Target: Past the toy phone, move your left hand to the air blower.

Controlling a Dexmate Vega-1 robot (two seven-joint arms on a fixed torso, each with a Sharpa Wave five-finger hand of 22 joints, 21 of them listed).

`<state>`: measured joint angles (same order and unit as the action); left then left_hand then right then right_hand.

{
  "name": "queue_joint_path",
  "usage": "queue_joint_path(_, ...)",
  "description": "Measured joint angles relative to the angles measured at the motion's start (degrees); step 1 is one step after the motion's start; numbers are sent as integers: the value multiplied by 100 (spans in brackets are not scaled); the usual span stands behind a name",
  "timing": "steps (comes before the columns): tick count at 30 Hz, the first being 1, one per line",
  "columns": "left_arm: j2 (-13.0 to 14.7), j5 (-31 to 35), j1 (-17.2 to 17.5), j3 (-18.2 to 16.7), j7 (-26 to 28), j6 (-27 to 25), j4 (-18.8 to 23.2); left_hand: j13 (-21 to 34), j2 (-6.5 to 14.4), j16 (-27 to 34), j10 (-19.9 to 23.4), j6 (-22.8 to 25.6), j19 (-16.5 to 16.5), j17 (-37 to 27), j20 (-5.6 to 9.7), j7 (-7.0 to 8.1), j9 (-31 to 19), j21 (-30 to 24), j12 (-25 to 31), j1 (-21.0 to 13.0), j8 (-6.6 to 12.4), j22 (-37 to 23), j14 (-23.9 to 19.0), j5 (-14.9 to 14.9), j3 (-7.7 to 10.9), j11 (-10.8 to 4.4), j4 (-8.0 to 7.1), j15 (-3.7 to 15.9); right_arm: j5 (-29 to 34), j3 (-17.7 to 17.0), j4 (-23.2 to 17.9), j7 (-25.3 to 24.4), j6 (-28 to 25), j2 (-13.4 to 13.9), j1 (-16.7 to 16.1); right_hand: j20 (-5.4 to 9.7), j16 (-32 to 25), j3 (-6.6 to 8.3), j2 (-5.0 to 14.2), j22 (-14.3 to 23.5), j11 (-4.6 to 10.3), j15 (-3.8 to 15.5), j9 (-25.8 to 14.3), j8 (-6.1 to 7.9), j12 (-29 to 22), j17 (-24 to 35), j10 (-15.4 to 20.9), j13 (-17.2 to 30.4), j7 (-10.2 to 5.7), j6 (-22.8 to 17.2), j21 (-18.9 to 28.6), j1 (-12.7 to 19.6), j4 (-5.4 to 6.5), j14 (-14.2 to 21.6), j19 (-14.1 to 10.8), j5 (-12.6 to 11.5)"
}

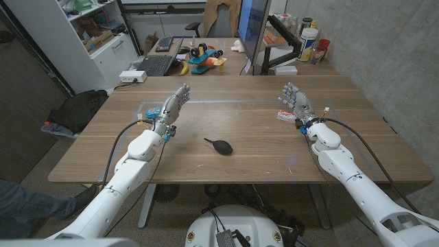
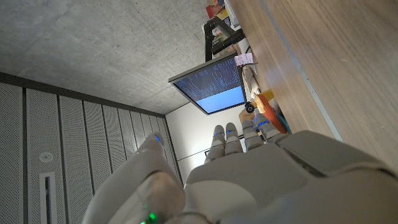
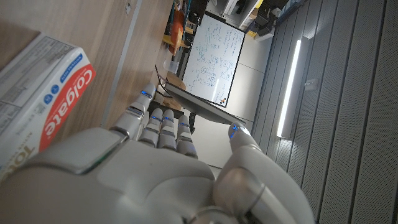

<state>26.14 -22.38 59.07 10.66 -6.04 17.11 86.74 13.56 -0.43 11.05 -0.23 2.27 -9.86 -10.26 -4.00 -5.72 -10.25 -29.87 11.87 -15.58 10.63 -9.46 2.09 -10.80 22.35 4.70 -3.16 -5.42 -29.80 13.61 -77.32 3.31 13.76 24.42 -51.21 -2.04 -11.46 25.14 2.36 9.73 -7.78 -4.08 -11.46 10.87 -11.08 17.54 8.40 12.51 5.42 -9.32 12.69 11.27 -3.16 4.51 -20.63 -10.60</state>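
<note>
The left hand (image 1: 173, 108) is reaching forward with fingers straight and empty, well apart from the black air blower (image 1: 221, 145) at mid-table. The right hand (image 1: 296, 103), fingers extended and empty, is standing beside a Colgate toothpaste box (image 3: 37, 99).

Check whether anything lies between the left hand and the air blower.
Nothing visible does. In the head view the left hand is open near the table's left side, and the air blower lies toward the middle with bare wood between them. A pale, flat item beside the hand is too unclear to name.
</note>
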Motion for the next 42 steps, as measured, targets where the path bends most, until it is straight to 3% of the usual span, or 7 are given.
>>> queue_joint_path(42, 713, 613, 683, 261, 686, 630, 910, -76, 74, 0, 50, 64, 30, 0, -94, 58, 0, 149, 27, -166, 0, 0, -57, 0, 86, -10, 167, 2, -4, -23, 18, 44, 1, 32, -3, 0, 0, -48, 30, 0, 0, 0, 27, 0, 0, -53, 0, -53, 0, 0, -41, -30, -47, 0, 0, 0)
